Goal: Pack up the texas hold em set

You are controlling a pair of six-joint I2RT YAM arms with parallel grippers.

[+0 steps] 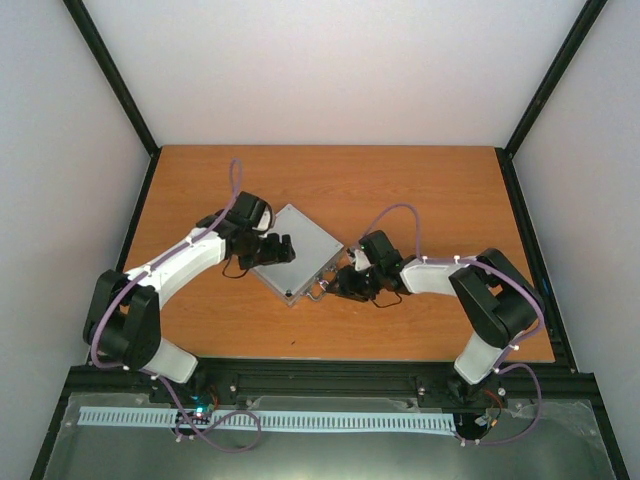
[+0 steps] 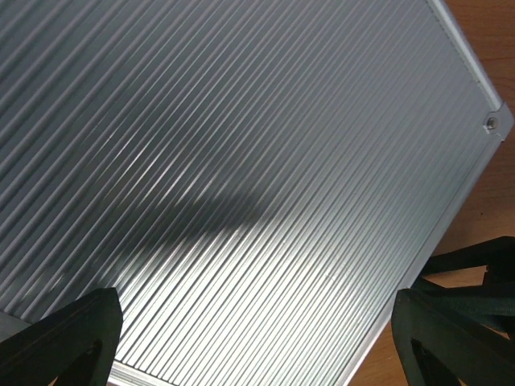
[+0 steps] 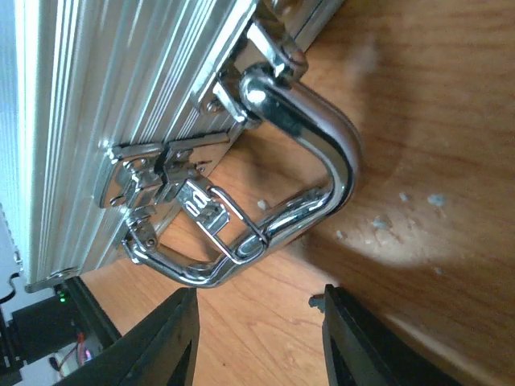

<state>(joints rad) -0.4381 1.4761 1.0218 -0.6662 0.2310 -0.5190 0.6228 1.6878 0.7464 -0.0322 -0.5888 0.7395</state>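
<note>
The silver aluminium case [image 1: 293, 252] lies closed and turned diagonally on the wooden table. Its ribbed lid [image 2: 241, 161] fills the left wrist view. My left gripper [image 1: 282, 250] is open just above the lid, its fingers [image 2: 68, 338] spread wide. My right gripper [image 1: 345, 283] is open at the case's front edge, fingers [image 3: 173, 338] apart just short of the chrome handle [image 3: 314, 185], which rests on the table. A latch [image 3: 201, 211] hangs open with its wire loop over the handle. The cards, chips, discs and button are hidden.
The wooden table [image 1: 420, 190] is ringed by a black frame with white walls behind. A black rail [image 1: 330, 380] runs along the near edge by the arm bases. Purple cables trail over both arms.
</note>
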